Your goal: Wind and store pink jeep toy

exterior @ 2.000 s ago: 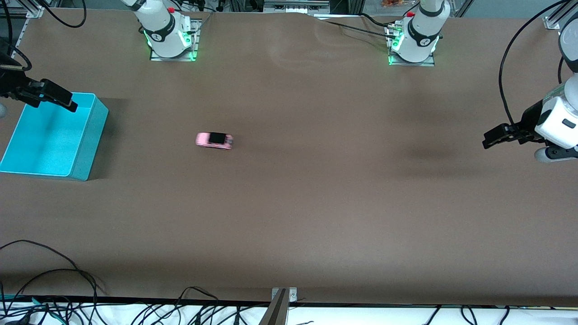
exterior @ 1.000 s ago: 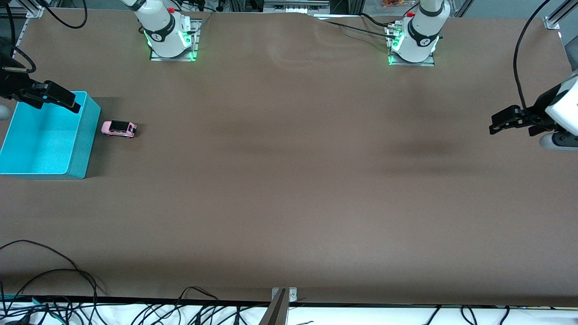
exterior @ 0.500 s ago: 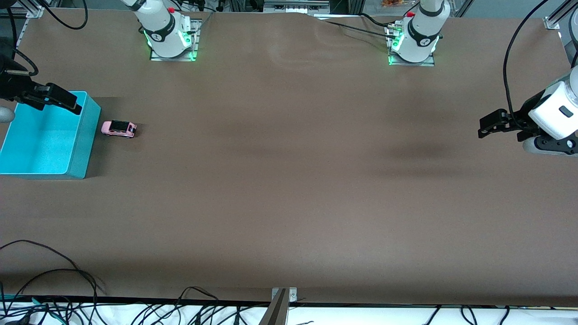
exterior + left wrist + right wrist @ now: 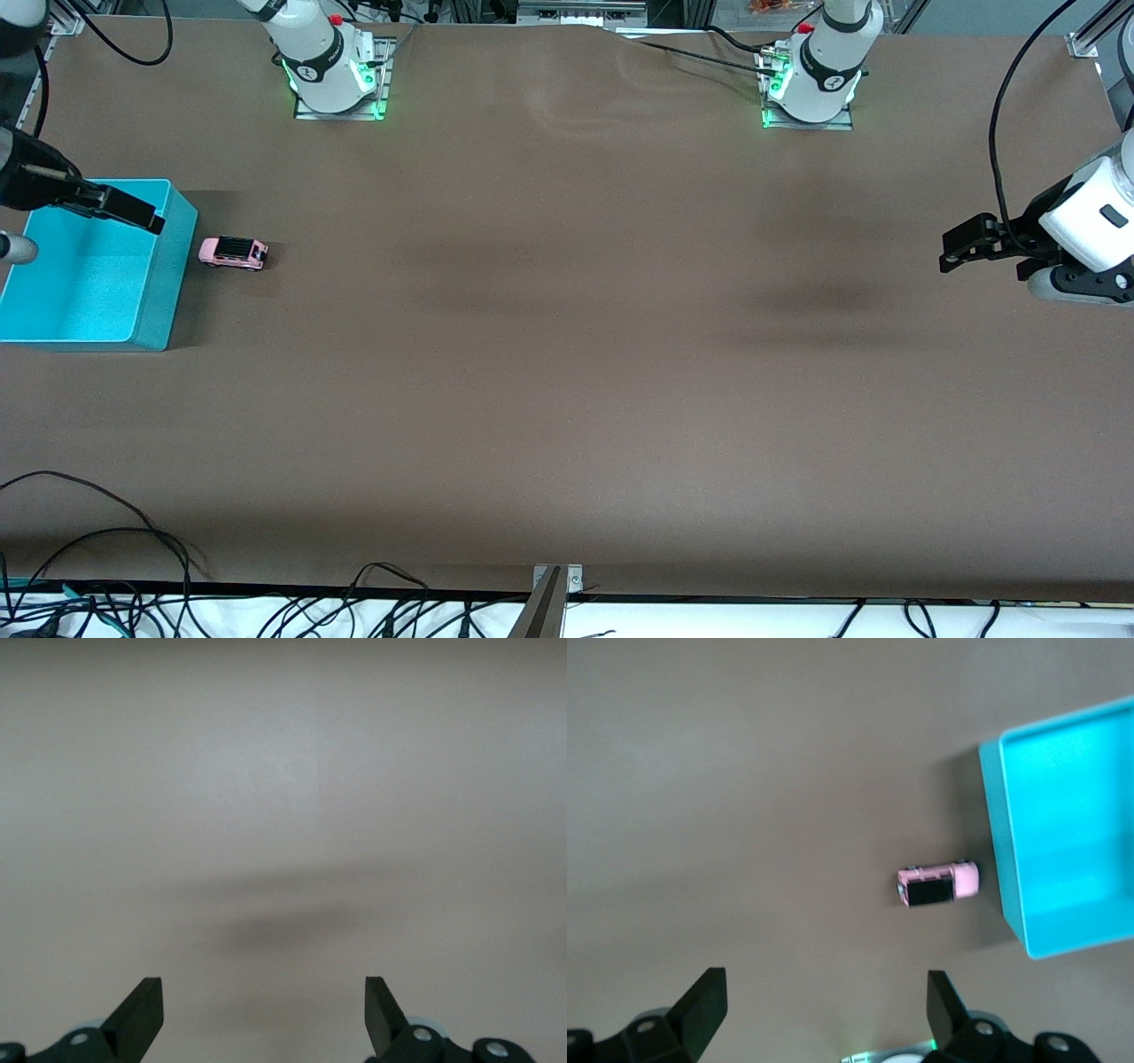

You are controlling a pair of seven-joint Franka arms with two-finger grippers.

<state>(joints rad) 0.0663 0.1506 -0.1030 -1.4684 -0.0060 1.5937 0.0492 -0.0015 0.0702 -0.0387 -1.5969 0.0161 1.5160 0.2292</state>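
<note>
The right pincer [image 4: 146, 217] hangs over the bin's [image 4: 168, 292] rim nearest the jeep, its fingers spread wide in the right wrist view and holding nothing. Just past it, at about three o'clock from the bin in the front view, the jeep [image 4: 234, 252] sits on its wheels on the counter [image 4: 567, 372], close beside the bin's wall but with a thin gap showing, its length running toward that wall. The bin looks bare inside, so storing is not yet done; judging by how things lie, what remains is for the right pincer to come down, take the jeep and drop it in. Whether the winding has been carried out cannot be read from this moment alone. Well away, at the left arm's end of the counter, the left pincer [image 4: 961, 248] waits in the air with its fingers wide apart and nothing between them, only bare counter under it. By count: one jeep, one bin, two pincers, both free.
</note>
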